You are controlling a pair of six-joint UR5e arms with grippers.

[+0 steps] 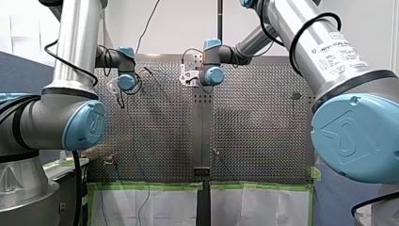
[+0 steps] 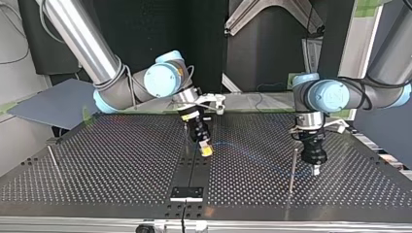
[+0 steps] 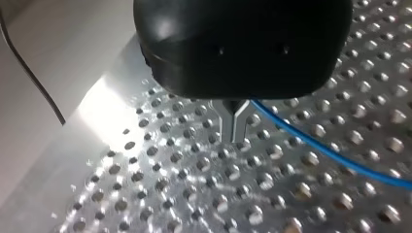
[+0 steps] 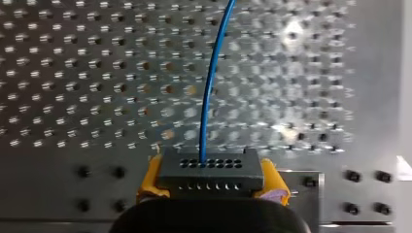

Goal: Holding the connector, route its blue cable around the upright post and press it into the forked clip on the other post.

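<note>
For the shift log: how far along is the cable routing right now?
Done: my right gripper holds the connector. In hand: the blue cable runs to my left gripper. Remaining: rounding a post and clipping it; no view shows either done.

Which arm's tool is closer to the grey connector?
Right. My right tool grips the connector between yellow pads; my left tool hangs well apart from it, beside a thin post.
</note>
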